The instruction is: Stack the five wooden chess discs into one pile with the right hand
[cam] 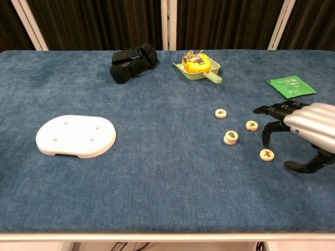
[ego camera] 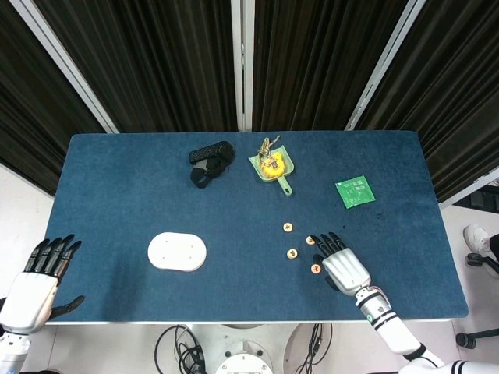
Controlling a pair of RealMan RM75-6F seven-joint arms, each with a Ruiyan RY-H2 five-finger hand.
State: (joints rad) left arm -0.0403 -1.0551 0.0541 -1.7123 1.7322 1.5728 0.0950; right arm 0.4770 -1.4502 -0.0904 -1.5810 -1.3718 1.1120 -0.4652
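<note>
Several wooden chess discs lie right of the table's middle. One single disc (cam: 221, 113) (ego camera: 288, 227) is farthest back, another (cam: 252, 125) (ego camera: 310, 240) sits to its right, and a red-marked one (cam: 267, 155) (ego camera: 316, 269) lies nearest the front. Two discs form a small pile (cam: 231, 137) (ego camera: 292, 254). My right hand (cam: 306, 130) (ego camera: 344, 266) hovers open just right of the discs, fingers spread and pointing toward them, holding nothing. My left hand (ego camera: 37, 276) hangs open off the table's front left corner.
A white oval plate (cam: 76, 135) lies at the left. At the back are a black strap (cam: 133, 61) and a green dustpan with a yellow toy (cam: 199, 67). A green packet (cam: 290, 86) lies at the right, behind my right hand.
</note>
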